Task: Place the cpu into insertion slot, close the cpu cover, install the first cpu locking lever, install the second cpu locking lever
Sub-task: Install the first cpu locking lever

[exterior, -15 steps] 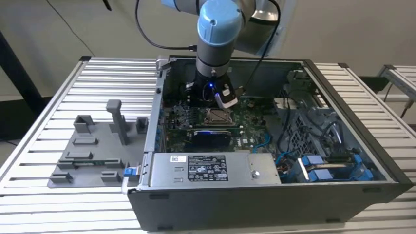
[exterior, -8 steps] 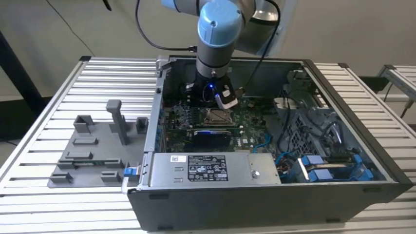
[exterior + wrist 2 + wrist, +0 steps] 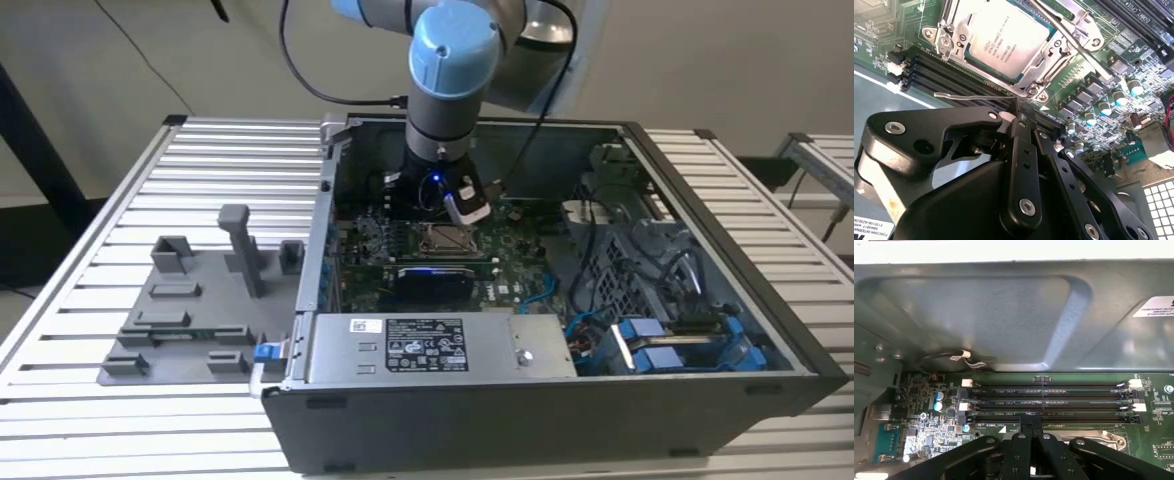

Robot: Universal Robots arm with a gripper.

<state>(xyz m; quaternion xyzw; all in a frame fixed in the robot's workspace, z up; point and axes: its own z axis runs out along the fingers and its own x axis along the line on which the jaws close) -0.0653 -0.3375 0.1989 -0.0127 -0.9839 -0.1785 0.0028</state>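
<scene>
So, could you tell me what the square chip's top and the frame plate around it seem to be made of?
The square silvery-beige chip looks metal-topped: a dull satin sheen with dark print on it. The thin silvery frame plate around it is probably stamped steel, brighter and glossier, with glints along its bent edges.

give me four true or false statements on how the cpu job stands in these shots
1. The cpu lies flat on the green board. True.
2. The cpu cover stands raised. False: it lies flat, framing the chip.
3. The gripper holds the cpu. False: its tips are off the chip, beside the socket, close to a thin lever.
4. The computer case rests on a slatted table. True.
</scene>
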